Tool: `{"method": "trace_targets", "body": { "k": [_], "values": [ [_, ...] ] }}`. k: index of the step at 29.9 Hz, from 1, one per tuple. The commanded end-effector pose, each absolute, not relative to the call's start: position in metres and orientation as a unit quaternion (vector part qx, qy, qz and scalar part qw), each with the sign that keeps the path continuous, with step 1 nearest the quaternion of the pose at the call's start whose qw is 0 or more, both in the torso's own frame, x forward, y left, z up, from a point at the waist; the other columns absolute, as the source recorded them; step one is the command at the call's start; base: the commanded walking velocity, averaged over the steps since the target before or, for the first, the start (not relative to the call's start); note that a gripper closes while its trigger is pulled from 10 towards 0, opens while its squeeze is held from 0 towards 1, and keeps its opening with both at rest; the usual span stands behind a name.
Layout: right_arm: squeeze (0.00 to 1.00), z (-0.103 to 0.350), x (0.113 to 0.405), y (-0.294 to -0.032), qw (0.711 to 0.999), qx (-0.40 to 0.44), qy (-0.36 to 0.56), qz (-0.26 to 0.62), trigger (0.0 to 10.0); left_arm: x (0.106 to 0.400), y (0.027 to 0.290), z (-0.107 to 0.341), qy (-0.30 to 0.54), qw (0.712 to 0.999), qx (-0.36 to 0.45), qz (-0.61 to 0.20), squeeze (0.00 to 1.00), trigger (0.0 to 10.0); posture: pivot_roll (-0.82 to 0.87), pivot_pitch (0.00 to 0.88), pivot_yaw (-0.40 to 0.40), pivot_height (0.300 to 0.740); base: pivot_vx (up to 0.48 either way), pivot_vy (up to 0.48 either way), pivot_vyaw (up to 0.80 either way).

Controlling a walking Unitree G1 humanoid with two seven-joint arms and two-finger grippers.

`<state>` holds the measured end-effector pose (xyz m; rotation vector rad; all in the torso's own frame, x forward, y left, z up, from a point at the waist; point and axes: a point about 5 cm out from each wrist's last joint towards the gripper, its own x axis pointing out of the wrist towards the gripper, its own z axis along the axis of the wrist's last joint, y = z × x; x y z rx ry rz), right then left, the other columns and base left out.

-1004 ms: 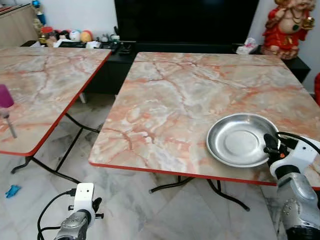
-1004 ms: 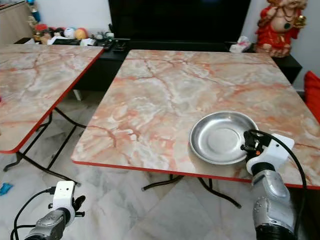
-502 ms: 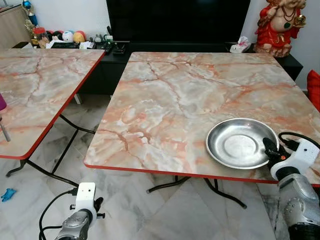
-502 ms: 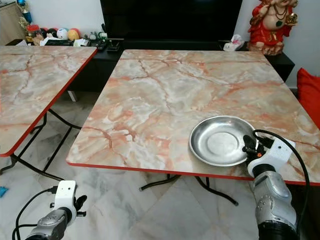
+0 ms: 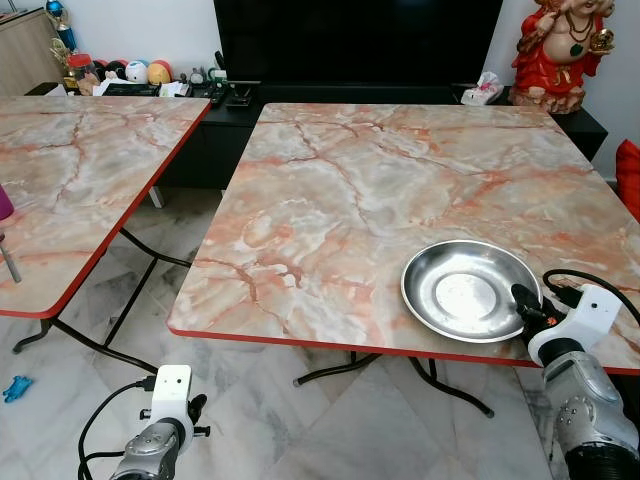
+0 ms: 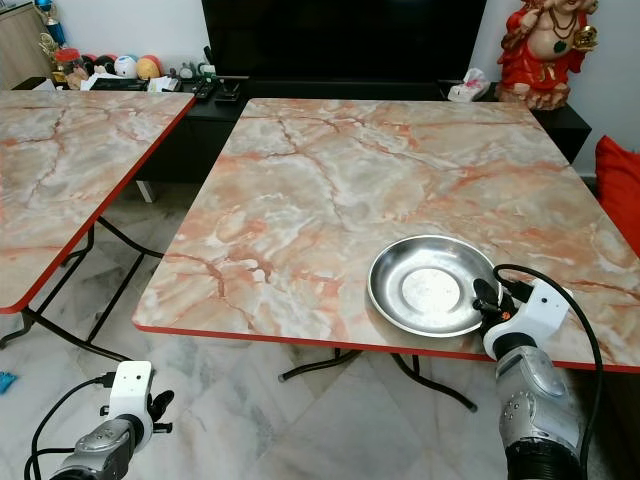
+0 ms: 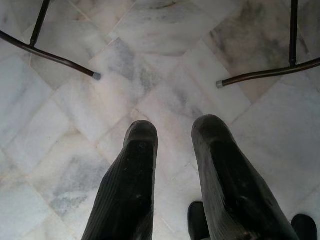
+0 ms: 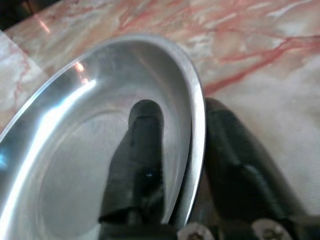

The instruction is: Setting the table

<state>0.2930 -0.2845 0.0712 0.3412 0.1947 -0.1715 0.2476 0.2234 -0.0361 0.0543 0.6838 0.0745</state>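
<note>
- Steel plate lay on the marble table, at its near-right part, close to the near red edge.
- Right gripper was at the plate's near-right rim, fingers clamped on that rim: in the right wrist view one finger sat inside the dish, the other outside on the tabletop, w/ the rim between them, pinched.
- So the plate sat just left & slightly beyond the right wrist, touching the gripper at the rim; whether the plate's bottom rested flat or tipped a bit: can't tell.
- Left gripper hung low at near left, pointed at the tiled floor; fingers a small gap apart, nothing held.
- Table legs showed on the floor beyond the left gripper.
- 2nd marble table stood to the left, apart from the first, w/ a gap of floor between.
- Far side: black TV unit, small clutter on the low shelf at far left, red statue at far right.
</note>
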Motion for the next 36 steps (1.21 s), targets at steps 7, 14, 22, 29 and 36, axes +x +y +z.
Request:
{"method": "trace_targets", "body": {
  "k": [7,14,22,29,36],
  "values": [
    [0.81,0.074,0.298,-0.281,0.980,0.157,0.092,-0.077,10.0,0.248,0.223,-0.037,0.341,0.939,0.028,0.035,0.00,10.0,0.03,0.000,0.027,0.740,0.000,0.000,0.00],
    [0.27,0.077,0.303,-0.281,0.982,0.147,0.089,-0.082,10.0,0.248,0.224,-0.036,0.340,0.939,0.028,0.038,0.00,10.0,0.03,0.000,0.026,0.740,0.000,0.000,0.00],
    [0.00,0.079,0.306,-0.278,0.988,0.096,0.091,-0.084,10.0,0.247,0.223,-0.037,0.341,0.939,0.026,0.036,0.00,10.0,0.03,0.000,0.026,0.740,0.000,0.000,0.00],
    [0.00,0.076,0.305,-0.277,0.989,0.058,0.106,-0.084,10.0,0.247,0.223,-0.037,0.341,0.939,0.026,0.036,0.00,10.0,0.03,0.000,0.026,0.740,0.000,0.000,0.00],
    [1.00,0.075,0.306,-0.273,0.989,0.054,0.107,-0.082,10.0,0.247,0.223,-0.037,0.341,0.939,0.027,0.037,0.00,10.0,0.03,0.000,0.026,0.740,0.000,0.000,0.00]
  ]
}}
